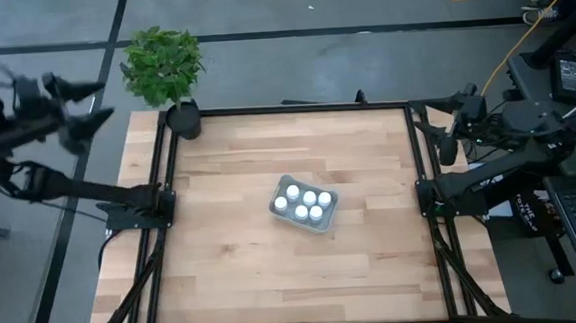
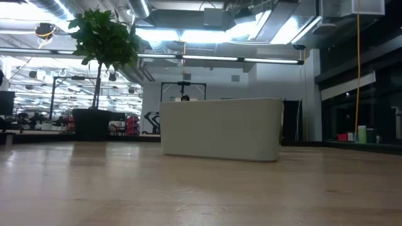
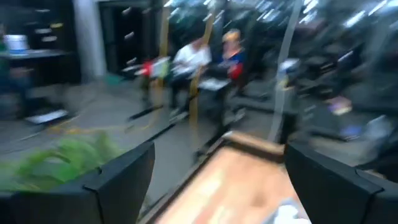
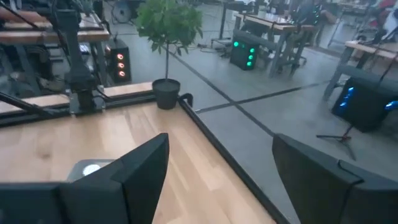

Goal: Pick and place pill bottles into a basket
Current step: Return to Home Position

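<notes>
The pale grey-blue basket (image 1: 304, 204) stands flat on the middle of the wooden table and holds several white pill bottles (image 1: 309, 204) upright. It shows as a pale box in the low view (image 2: 220, 129), and its corner with one bottle cap (image 4: 92, 168) shows in the right wrist view. My left gripper (image 1: 99, 103) is open and empty, raised beyond the table's far left corner. My right gripper (image 1: 438, 129) is open and empty above the table's right edge. Both wrist views show the fingers wide apart, left (image 3: 217, 155) and right (image 4: 221, 149), with nothing between them.
A potted green plant (image 1: 165, 69) in a black pot (image 1: 183, 119) stands at the far left corner. A black frame (image 1: 285, 110) runs round the tabletop. Bare wood lies all round the basket. People sit in the room beyond (image 3: 205, 56).
</notes>
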